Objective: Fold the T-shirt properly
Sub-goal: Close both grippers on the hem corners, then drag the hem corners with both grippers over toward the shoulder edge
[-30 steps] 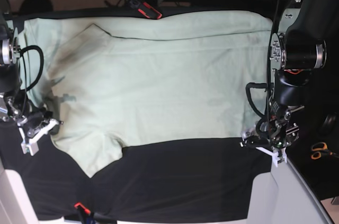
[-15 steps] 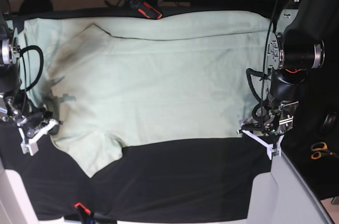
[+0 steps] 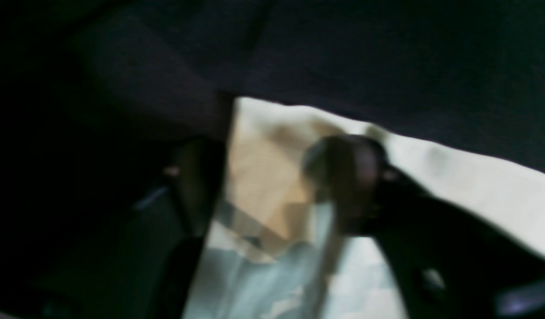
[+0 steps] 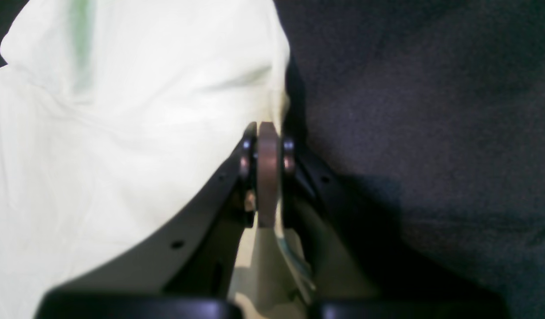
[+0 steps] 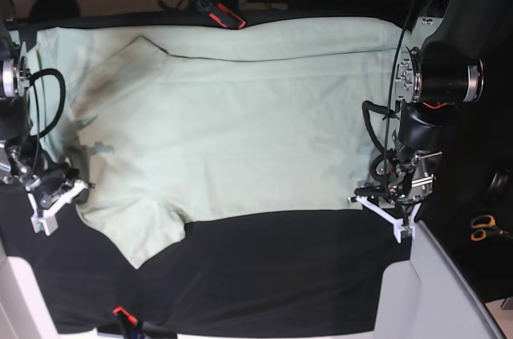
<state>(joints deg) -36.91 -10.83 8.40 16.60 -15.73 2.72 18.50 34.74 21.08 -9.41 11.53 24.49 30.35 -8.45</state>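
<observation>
On your black tablecloth [image 5: 264, 267], the pale mint-green cloth T-shirt [image 5: 240, 115] lies spread; your right gripper [image 4: 263, 177] pinches its edge, your left gripper [image 3: 272, 186] straddles its corner, spread.

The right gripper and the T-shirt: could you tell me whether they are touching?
Touching. The right wrist view shows the right gripper with its fingers closed on the T-shirt edge, no gap visible.

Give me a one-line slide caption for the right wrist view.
Right gripper, fingers shut on the edge of the pale green T-shirt, beside the black tablecloth.
</observation>
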